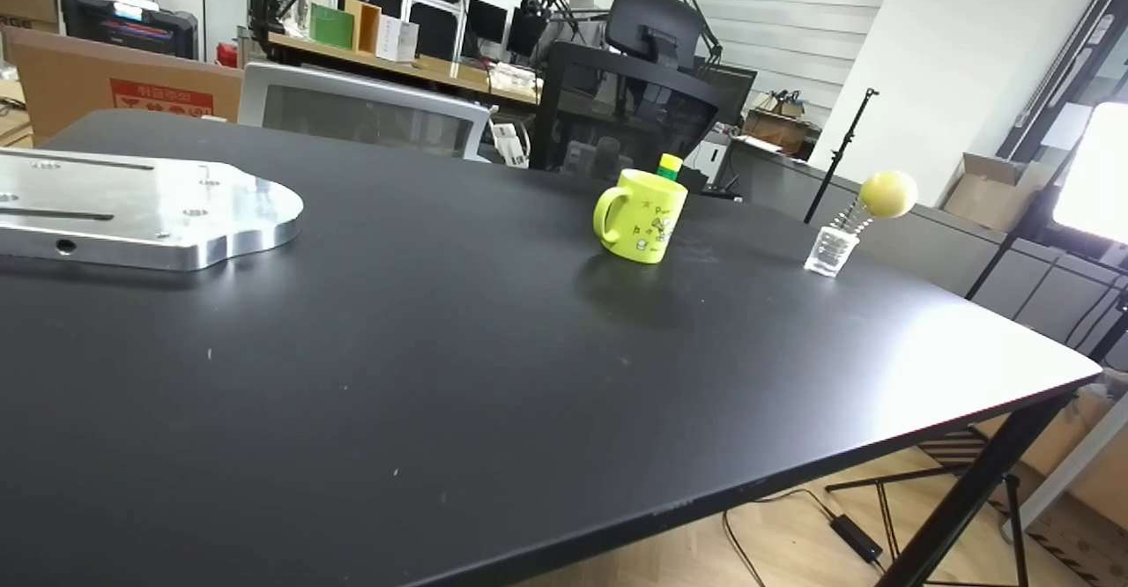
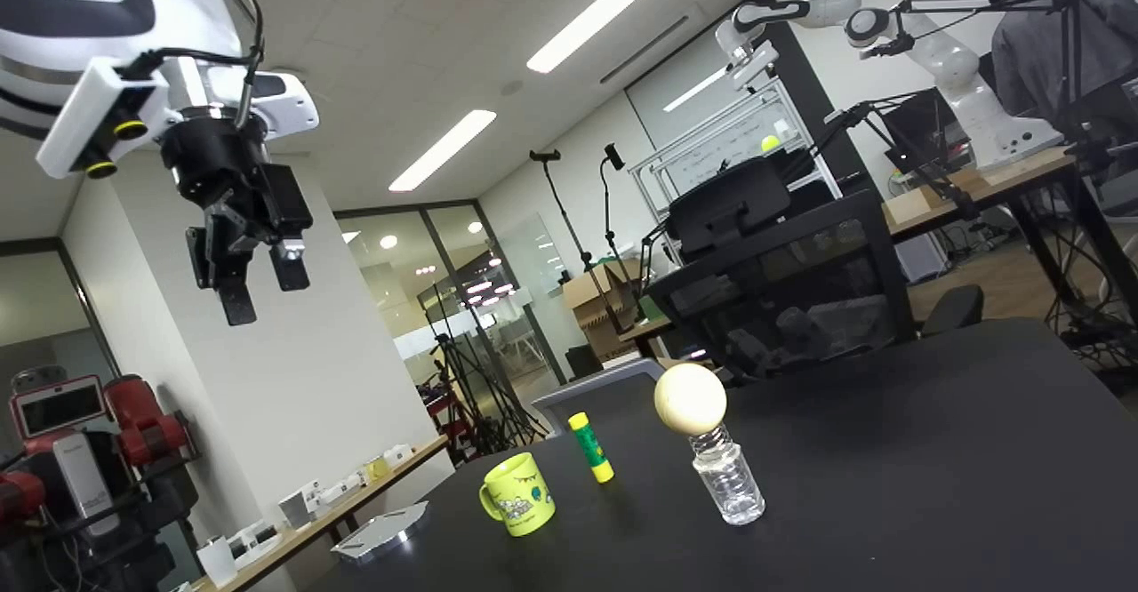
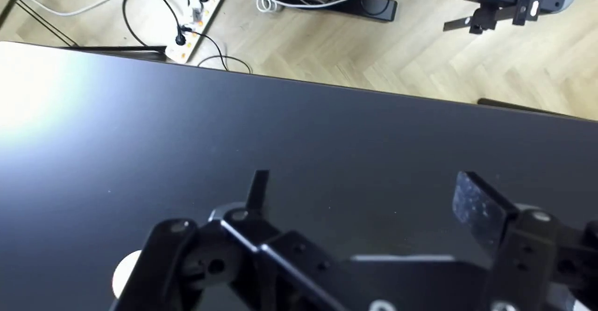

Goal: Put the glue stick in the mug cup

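The yellow-green mug cup [image 1: 648,221] stands upright on the black table, its handle on the left; it also shows in an exterior view [image 2: 518,494]. The glue stick [image 2: 591,448], green with yellow ends, stands upright on the table beside the mug, apart from it. In an exterior view only the top of the glue stick [image 1: 670,167] shows behind the mug. My gripper [image 2: 264,288] is open and empty, high above the table and up to the left of both. In the wrist view the open fingers [image 3: 362,185] have bare table beneath; mug and glue stick are out of view there.
A clear small bottle [image 2: 727,484] with a pale yellow ball [image 2: 691,399] on a spring stands near the glue stick. A flat metal plate [image 1: 150,204] lies on the table [image 1: 441,375]. In the wrist view a pale round shape [image 3: 124,271] is partly hidden by the gripper.
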Action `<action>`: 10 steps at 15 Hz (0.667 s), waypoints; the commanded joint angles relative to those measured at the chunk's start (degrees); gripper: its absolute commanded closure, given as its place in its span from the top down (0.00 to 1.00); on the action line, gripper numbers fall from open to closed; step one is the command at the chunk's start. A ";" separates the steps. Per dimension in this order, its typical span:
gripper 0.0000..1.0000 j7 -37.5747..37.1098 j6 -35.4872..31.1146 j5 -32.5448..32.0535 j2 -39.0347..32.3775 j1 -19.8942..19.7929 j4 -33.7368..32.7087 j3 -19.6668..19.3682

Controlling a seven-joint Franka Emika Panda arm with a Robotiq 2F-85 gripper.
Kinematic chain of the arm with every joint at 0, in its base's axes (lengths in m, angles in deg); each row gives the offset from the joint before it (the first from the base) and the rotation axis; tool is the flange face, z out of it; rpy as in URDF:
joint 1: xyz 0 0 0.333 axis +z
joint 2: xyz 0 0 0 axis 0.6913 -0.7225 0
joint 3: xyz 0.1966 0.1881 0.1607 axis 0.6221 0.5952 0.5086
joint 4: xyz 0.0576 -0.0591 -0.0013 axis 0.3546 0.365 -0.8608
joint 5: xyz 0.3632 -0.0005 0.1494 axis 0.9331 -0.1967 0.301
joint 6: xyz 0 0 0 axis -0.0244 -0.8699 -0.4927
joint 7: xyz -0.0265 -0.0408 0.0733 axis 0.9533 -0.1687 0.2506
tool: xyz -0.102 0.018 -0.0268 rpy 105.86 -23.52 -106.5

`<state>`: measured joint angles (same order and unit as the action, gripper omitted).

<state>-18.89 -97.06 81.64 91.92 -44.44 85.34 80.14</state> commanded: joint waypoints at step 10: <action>1.00 2.36 -1.26 1.84 -2.63 -0.66 0.03 -0.98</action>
<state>-16.77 -98.42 83.20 89.38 -44.48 85.46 78.62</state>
